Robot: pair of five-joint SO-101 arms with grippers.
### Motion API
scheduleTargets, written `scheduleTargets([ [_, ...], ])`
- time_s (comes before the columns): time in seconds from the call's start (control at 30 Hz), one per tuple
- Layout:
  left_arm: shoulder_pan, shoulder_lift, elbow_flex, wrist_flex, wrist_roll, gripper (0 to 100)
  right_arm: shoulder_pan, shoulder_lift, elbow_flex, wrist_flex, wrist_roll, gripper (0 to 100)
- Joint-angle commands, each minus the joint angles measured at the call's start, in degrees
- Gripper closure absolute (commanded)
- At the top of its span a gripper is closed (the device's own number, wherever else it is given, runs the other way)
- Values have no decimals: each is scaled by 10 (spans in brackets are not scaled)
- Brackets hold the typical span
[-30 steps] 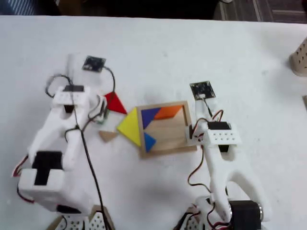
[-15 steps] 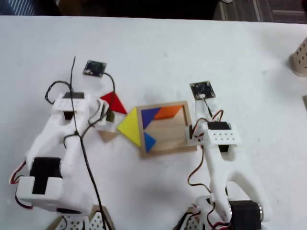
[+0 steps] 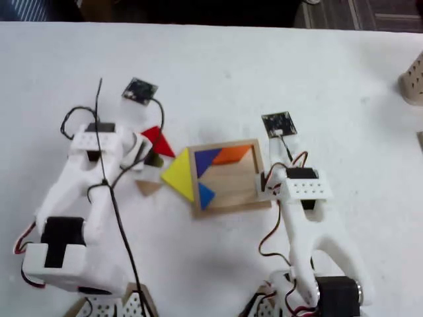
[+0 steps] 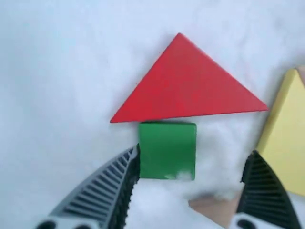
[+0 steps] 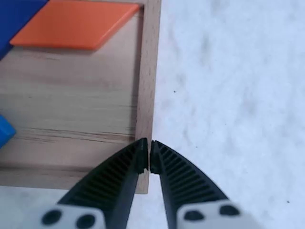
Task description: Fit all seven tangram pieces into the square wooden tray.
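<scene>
**Green square (image 4: 167,150) framed for pickup**

It lies flat on the white surface (image 3: 330,79), against the long edge of the red triangle (image 4: 186,86), near the yellow triangle (image 3: 178,175) and apart from the tray (image 3: 231,203). The left tool (image 4: 193,161) stands wide open around it, one finger at its side, gripping nothing. The right tool (image 5: 148,153) is closed and empty, tips at the tray rim. The piece looks light, stiff and smooth, so it is best pinched across two opposite edges.

White table (image 3: 211,59), dark floor (image 3: 370,13) beyond its far edge, perforated tan block (image 3: 414,79) at one side
</scene>
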Motion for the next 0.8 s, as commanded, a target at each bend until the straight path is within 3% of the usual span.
scheduleTargets([
  [0.0, 1, 6, -42, -7, -40, 664, -7, -21, -13, -9, 6, 981],
  [0.2, 0, 90, -77, -7, -45, 664, -7, -21, -13, -9, 6, 981],
  [0.77, -15, 95, -84, 38, -46, 665, -7, -21, -11, -9, 6, 981],
])
